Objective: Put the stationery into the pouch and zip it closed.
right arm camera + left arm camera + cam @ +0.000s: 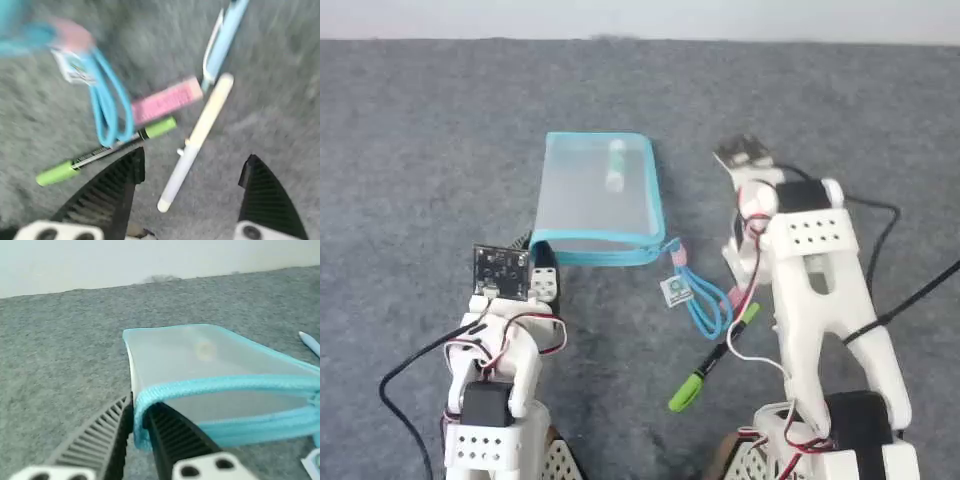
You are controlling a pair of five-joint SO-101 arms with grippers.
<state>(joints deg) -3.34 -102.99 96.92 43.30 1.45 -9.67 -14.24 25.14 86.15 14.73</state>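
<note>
The translucent pouch [598, 200] with teal trim lies flat at the table's middle, with a small white and green item [616, 166] inside it. My left gripper [139, 426] is shut on the near-left corner of the pouch's teal edge [220, 385]. The pouch's blue strap [703, 305] trails beside the right arm [810, 260]. My right gripper [190, 187] is open, hovering over a white pen [196, 137], a pink eraser [166, 102], a green marker [102, 155] and a light blue pen [223, 40]. Nothing is between its fingers.
Grey felt covers the whole table [440, 120]. The green marker [710, 365] lies between the two arm bases, partly under a white cable. A small tag [674, 290] hangs on the strap. A pale wall runs behind the table's far edge.
</note>
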